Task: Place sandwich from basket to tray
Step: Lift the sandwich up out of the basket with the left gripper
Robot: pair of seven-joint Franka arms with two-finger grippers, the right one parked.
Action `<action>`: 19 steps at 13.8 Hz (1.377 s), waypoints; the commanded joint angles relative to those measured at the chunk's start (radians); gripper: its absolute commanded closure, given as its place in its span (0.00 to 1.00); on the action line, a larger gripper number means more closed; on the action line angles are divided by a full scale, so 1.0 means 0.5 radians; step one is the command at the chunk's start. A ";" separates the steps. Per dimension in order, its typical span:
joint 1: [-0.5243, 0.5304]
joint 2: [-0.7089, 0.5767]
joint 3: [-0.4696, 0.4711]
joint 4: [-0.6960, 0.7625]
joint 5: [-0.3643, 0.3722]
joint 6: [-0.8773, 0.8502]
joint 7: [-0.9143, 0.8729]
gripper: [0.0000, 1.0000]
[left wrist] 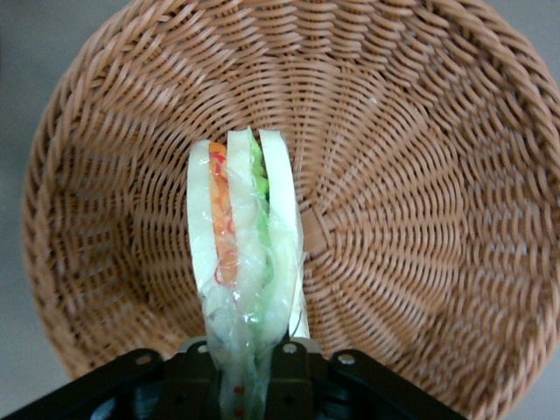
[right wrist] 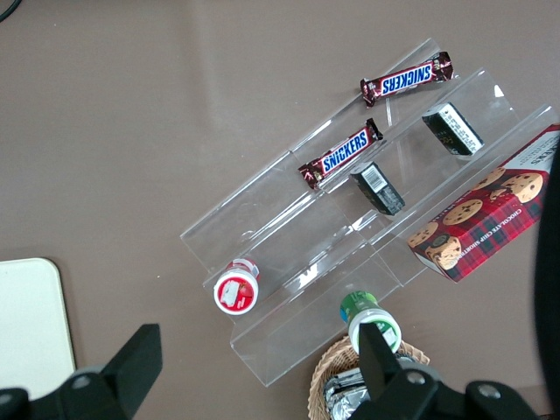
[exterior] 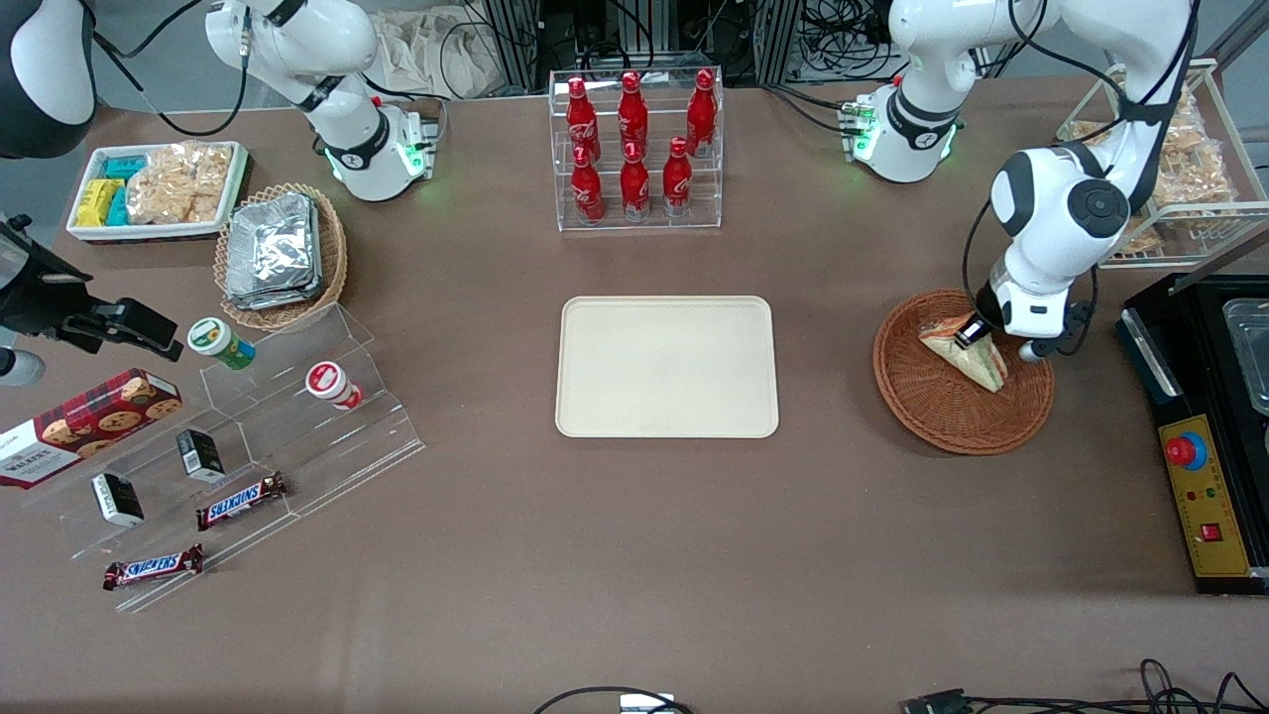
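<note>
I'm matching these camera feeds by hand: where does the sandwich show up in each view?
Front view: the sandwich lies in the basket, toward the working arm's end of the table, with the gripper at it.
Left wrist view: the sandwich stands edge-on between the gripper fingers, over the basket floor.
Right wrist view: not in it.
Shared landmark: the brown wicker basket, in the front and left wrist views.

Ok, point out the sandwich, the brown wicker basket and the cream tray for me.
sandwich (left wrist: pixel 238 254): left wrist view, on its wrapped filling layers, held in the hand (left wrist: pixel 249 363).
basket (exterior: pixel 942 421): front view, on bare woven wall nearest the camera.
tray (exterior: pixel 666 367): front view, on its bare flat middle.
</note>
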 commanded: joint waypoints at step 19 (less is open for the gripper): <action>-0.129 -0.357 -0.481 0.536 -0.037 -0.757 1.146 0.94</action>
